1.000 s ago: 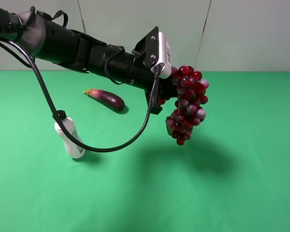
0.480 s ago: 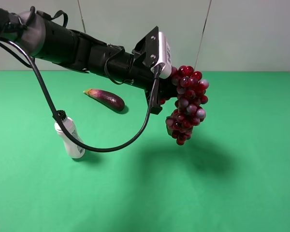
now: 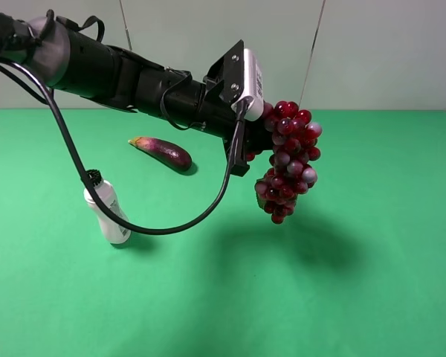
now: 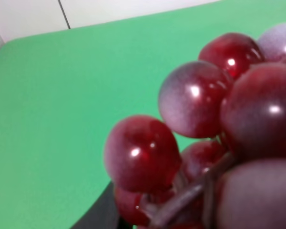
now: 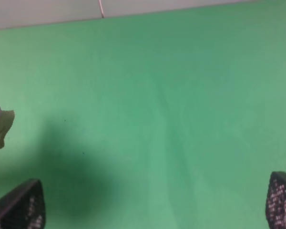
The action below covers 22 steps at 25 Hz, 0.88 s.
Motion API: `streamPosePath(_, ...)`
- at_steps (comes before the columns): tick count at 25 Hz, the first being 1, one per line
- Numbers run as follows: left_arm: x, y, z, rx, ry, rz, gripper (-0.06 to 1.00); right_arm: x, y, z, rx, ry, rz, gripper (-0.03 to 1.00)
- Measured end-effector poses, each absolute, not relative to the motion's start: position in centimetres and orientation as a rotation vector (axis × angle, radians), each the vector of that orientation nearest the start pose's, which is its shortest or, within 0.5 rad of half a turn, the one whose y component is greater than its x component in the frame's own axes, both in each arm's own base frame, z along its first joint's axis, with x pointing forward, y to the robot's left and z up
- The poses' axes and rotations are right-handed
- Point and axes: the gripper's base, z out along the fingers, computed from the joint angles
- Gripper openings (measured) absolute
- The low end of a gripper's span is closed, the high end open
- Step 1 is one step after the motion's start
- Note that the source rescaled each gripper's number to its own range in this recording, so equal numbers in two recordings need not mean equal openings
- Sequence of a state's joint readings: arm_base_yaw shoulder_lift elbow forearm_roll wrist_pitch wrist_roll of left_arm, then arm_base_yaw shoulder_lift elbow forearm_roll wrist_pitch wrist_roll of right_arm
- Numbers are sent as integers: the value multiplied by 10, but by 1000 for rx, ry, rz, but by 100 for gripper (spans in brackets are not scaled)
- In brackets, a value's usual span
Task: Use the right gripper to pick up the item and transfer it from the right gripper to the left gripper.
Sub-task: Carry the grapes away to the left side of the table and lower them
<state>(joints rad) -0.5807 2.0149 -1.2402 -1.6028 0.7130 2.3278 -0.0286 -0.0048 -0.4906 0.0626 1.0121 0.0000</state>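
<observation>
Surface: green table (image 3: 372, 282), pale panelled wall behind. An eggplant (image 3: 162, 151) and a white bottle (image 3: 108, 210) sit on the mat on the left side, well apart from the work.

Bunch of grapes (image 3: 288, 160): in the air above mid-table, hanging from the tip of the left gripper (image 3: 254, 143), touching nothing below. The jaws are hidden behind the berries. In the left wrist view berries and a bit of stem fill the right part of the frame, so where the grip sits cannot be read. As nothing else carries the bunch, I judge this hand closed on it.

Right gripper (image 5: 150, 204): spread wide and empty, with bare mat between its fingertips (image 5: 20, 206). It is absent from the exterior high view. An olive-green scrap (image 5: 0, 128) at the edge of its wrist view is probably the bunch's leaf.

Handover looks complete.

Risks:
- The load hangs to one side and below the claw. If the hold is on only a few berries or a thin stem, a quick swing could tear it free.
- A drop from here could roll toward the table edge.
- Berries crowd the left wrist lens, so slip would go unseen there.
</observation>
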Motion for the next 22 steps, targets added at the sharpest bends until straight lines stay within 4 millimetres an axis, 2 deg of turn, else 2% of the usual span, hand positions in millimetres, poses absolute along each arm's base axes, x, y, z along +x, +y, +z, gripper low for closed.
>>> streamPosePath(7, 318, -278, 178, 1572, 1437, -713, 1, -3, 5, 279, 28, 1999, 56, 100)
streamPosePath(10, 318, -271, 188, 1605, 1415, -669, 1, -3, 5, 279, 28, 1999, 56, 100)
streamPosePath(17, 314, -248, 254, 1483, 1478, -542, 1, -3, 5, 279, 28, 1999, 56, 100)
streamPosePath(22, 313, -227, 284, 1383, 1543, -487, 1, -3, 5, 279, 28, 1999, 56, 100)
